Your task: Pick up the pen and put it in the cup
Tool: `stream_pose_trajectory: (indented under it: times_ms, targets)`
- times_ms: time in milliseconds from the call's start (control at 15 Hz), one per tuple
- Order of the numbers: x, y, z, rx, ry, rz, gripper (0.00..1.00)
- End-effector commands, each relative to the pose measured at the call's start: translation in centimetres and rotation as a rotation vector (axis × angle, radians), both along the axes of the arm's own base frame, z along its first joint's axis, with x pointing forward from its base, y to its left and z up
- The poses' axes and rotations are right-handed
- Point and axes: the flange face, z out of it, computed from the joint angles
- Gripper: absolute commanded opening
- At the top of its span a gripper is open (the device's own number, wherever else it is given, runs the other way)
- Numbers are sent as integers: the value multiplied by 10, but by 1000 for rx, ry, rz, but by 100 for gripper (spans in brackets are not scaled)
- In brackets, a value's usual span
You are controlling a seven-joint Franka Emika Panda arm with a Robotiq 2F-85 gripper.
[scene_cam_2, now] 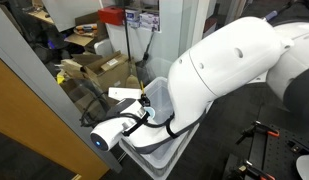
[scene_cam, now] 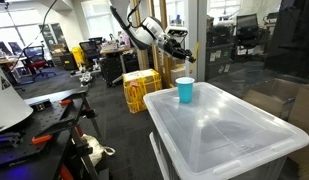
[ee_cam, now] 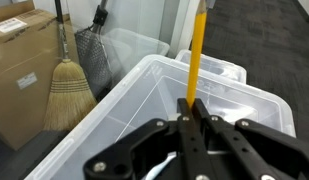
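Observation:
My gripper (ee_cam: 191, 108) is shut on the yellow pen (ee_cam: 197, 55), which sticks straight out from between the fingertips in the wrist view. In an exterior view the gripper (scene_cam: 180, 46) holds the pen (scene_cam: 194, 51) in the air, above and slightly behind the light blue cup (scene_cam: 185, 91). The cup stands upright on the far corner of a clear plastic bin lid (scene_cam: 229, 125). Only part of the cup shows in the wrist view. In an exterior view the white arm (scene_cam_2: 229, 75) fills most of the picture and hides part of the cup.
A yellow crate (scene_cam: 141, 90) stands on the floor beside the bin. In the wrist view, clear plastic bins (ee_cam: 124, 110) lie below, with a broom (ee_cam: 69, 90), a black net (ee_cam: 94, 50) and a cardboard box (ee_cam: 24, 70) next to them. Office chairs and desks stand behind.

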Motion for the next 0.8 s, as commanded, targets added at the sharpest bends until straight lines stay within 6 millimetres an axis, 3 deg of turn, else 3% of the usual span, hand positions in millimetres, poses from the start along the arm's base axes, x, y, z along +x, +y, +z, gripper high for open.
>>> stream_pose_trajectory:
  times_ms: [0, 733]
  targets:
    - [-9, 6, 0, 25, 8, 2, 2]
    - [-21, 16, -16, 63, 55, 9, 2]
